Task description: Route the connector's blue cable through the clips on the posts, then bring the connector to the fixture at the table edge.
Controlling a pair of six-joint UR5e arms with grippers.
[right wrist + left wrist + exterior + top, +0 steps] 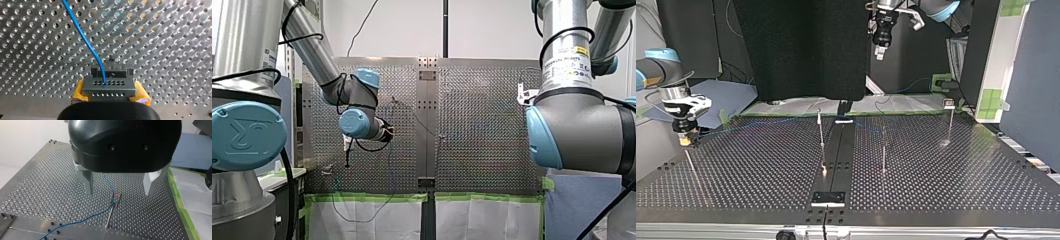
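Note:
My right gripper [109, 96] is shut, its yellow pads [78, 92] clamping a grey connector [109, 85]. A blue cable [83, 37] leaves the connector's top and runs away over the perforated table. A grey bracket [111, 69] stands right behind the connector. In the top view this gripper [684, 139] hangs low at the table's left edge, above a thin post [691, 165]. My left gripper [120, 185] is open and empty, high above a post with a clip [115, 196] that the cable [107, 182] passes. It shows raised in the top view [879, 52].
Four thin posts stand across the table in the top view [821, 131], [883, 150], [950, 122]. A dark centre strip [833, 160] ends in a plate at the near edge. Green tape [178, 202] and white sheeting border the table beside my left gripper.

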